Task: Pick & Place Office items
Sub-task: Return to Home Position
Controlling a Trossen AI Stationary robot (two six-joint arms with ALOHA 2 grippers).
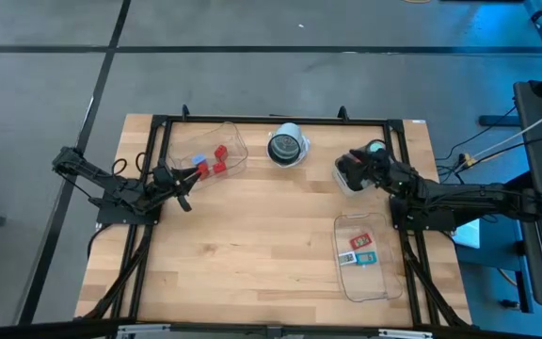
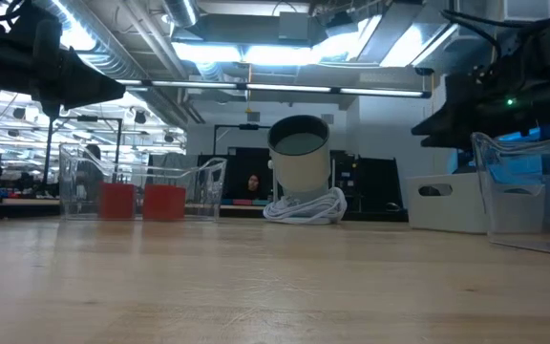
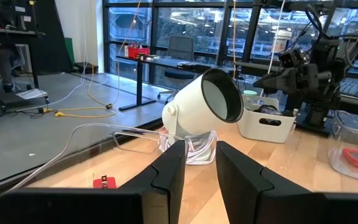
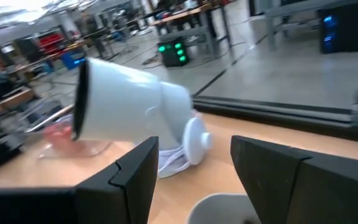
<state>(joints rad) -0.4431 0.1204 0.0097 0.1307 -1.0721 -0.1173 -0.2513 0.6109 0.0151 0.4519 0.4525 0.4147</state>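
**Wood tabletop, both grippers parted and empty**

The left gripper (image 3: pixel 201 149) hangs well above the table (image 1: pixel 252 245), just beside the left clear tray (image 1: pixel 235 141). Its fingers stand a narrow gap apart, with nothing between them and nothing touched. The right gripper (image 4: pixel 194 142) is spread wider and is also empty. It hovers over a white tub (image 3: pixel 266 124), near the white-rimmed round object (image 1: pixel 287 147). Its own wrist view shows the tub's rim curving just below the fingers.

The high and left wrist views look into the right clear tray (image 1: pixel 373 282). A red piece (image 1: pixel 360 242), a teal piece (image 1: pixel 366 259) and a white piece (image 1: pixel 346 259) lie close together on its floor. The low view shows only that tray's wall, and its contents cannot be made out there.

The low view does show two red blocks (image 2: pixel 117 201) standing upright side by side in the left clear tray. From above, a blue piece (image 1: pixel 199 160) lies just beside them. Farther off, the left wrist view shows the round object tilted on its base, its dark mouth turned towards the front of the table.
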